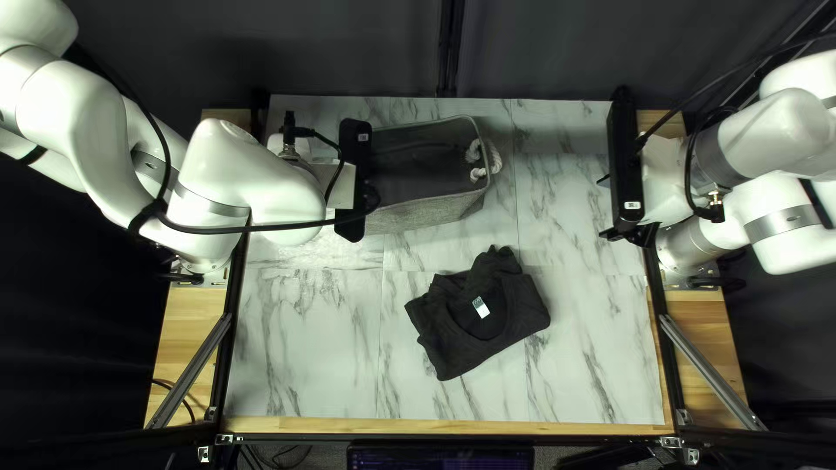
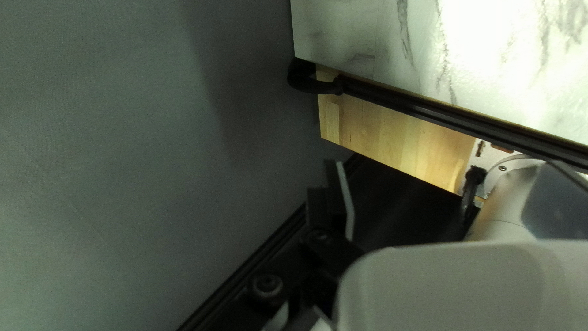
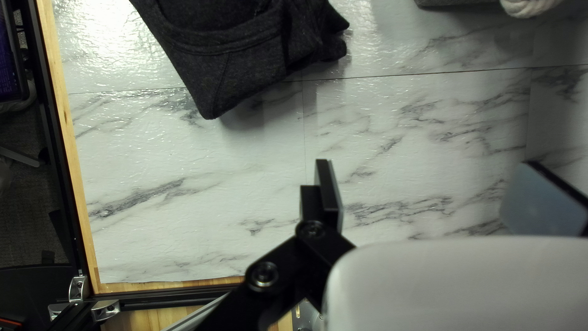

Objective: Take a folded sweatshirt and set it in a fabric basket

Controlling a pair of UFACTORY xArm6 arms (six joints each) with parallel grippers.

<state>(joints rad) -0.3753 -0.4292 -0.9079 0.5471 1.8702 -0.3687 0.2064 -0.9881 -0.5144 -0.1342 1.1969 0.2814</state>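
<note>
The dark sweatshirt [image 1: 518,322] lies folded on the marble-patterned table [image 1: 305,348], neck opening upward, a white label [image 1: 480,306] inside the collar. A bunched part of it points toward the grey basket [image 1: 427,215], which stands upright near the far edge with a white rope handle [image 1: 495,157] at its right end in the top left view. The left gripper [image 1: 345,187] is raised by the basket's other end, fingers apart; its wrist view faces the dark curtain [image 2: 122,153] and a table corner. The right gripper [image 1: 603,207] hangs near the table's right side, its fingers spread wide, with the sweatshirt ahead of them
</note>
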